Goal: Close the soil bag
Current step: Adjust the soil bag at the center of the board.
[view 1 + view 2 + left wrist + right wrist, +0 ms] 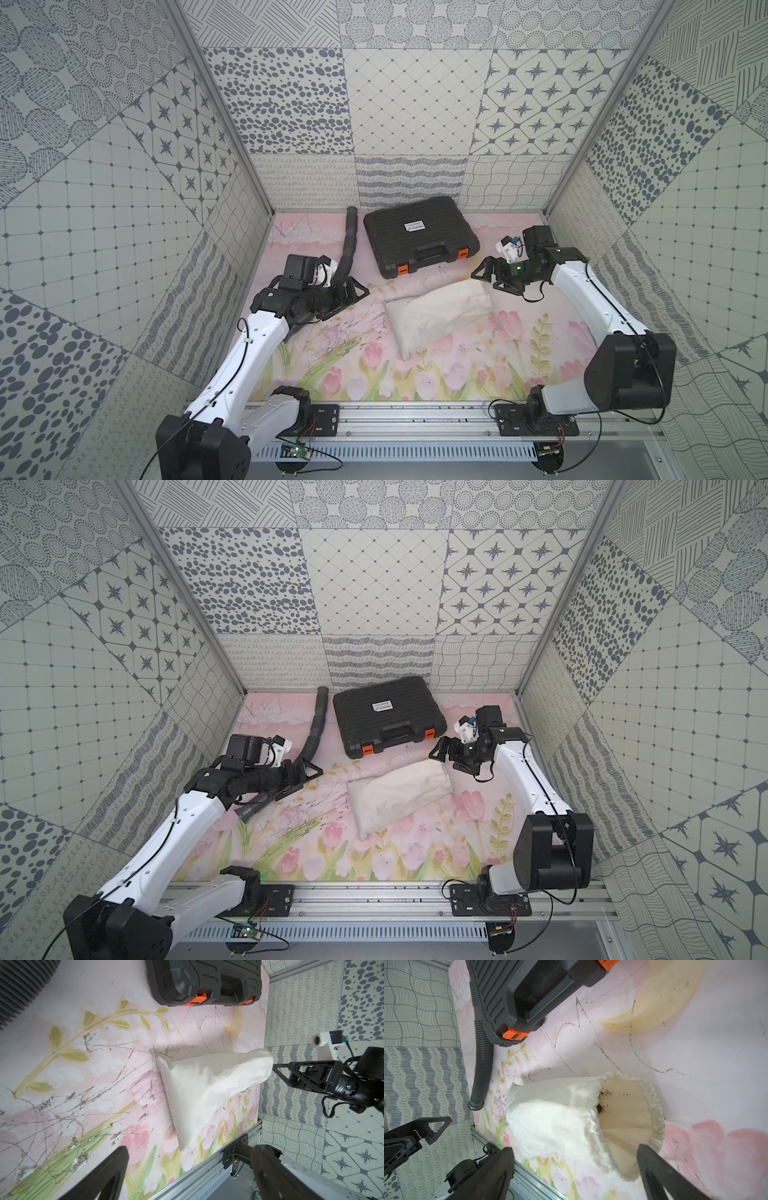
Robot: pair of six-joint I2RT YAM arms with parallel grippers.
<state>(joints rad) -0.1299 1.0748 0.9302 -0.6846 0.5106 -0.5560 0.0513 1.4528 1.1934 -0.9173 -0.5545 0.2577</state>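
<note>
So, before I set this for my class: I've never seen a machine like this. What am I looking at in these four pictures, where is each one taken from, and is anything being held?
You see two robot arms, a left arm and a right arm, bolted to a metal rail at the table's front. Each ends in a two-fingered tool. The left tool and the right tool are both open and hold nothing.

Two pictures come from a paired camera overhead and show nearly the same whole scene. The other two come from small cameras on the arms' wrists.

On the flowered mat lie an off-white cloth soil bag, a black case with orange latches and a ribbed hose.

The right wrist view shows the bag's mouth gaping, with dark crumbs inside. It is not yet closed.
</note>
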